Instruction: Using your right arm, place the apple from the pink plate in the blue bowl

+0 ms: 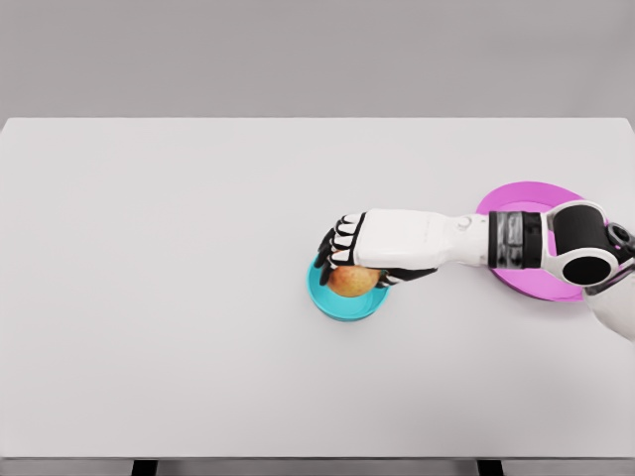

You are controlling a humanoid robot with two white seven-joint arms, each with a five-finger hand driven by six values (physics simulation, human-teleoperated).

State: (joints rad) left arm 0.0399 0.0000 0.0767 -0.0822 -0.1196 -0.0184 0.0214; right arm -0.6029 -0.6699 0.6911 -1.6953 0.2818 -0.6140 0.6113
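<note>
One apple [351, 281], one blue bowl [346, 306] and one pink plate [530, 194] lie on the white counter [179, 297]. Only one arm shows: the right arm enters from the right edge, its forearm stretched level to the left across the middle of the plate, covering much of it. The right robot hand [359, 253] sits palm down over the bowl, its dark-jointed fingers [337, 241] curled down over the far and left sides of the apple and the thumb lying along its near right side, so the hand is grasping the apple. The apple is inside the ring of the bowl, its lower part within the rim; whether it touches the bowl's floor cannot be told. The bowl is left of the plate, apart from it, near the counter's middle.
</note>
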